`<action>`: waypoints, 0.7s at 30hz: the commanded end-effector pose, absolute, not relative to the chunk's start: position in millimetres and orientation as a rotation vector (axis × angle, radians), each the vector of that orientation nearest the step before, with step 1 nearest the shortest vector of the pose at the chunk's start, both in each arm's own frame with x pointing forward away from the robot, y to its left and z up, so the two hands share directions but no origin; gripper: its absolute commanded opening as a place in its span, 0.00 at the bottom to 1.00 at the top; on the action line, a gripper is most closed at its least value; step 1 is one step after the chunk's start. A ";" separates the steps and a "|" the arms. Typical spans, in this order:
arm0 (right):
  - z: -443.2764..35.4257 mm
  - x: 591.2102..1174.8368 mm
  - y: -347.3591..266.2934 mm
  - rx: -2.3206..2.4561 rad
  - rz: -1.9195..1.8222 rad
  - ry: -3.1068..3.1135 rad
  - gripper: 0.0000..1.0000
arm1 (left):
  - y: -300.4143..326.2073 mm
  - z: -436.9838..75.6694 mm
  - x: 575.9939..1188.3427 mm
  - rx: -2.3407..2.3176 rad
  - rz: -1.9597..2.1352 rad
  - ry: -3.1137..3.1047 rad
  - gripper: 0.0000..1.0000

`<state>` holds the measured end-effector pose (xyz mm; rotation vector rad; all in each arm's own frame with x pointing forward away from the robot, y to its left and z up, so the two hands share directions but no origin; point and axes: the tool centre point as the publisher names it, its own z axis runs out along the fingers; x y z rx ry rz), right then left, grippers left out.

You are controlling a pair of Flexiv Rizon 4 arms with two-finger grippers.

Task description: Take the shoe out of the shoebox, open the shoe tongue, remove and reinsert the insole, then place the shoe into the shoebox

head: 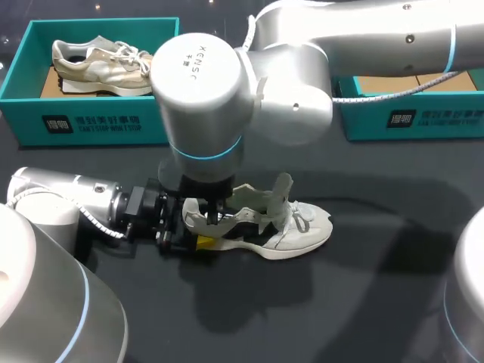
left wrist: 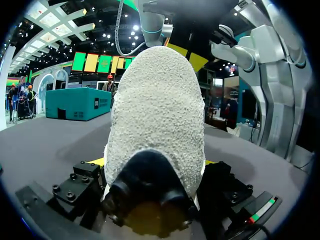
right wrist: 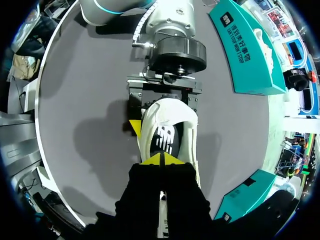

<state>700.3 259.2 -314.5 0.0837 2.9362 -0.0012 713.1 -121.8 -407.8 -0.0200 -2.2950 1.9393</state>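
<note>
White shoe (head: 291, 227) upright, tongue (head: 281, 185) lifted, outside teal shoebox (head: 408, 117)

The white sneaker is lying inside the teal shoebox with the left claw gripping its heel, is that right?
No. The white sneaker lies on the black table, outside the teal shoebox, with the left claw gripping its heel. The head view shows it.
</note>
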 end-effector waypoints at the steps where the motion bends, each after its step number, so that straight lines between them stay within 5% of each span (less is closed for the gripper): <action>1: -347.4 714.6 256.5 0.078 0.021 2.975 0.00 | -121.2 -408.7 711.8 -0.019 1.940 -2.295 0.00; 21: -374.2 716.1 250.2 0.115 0.068 3.005 0.00 | -121.2 -408.7 711.8 -0.019 1.940 -2.295 0.00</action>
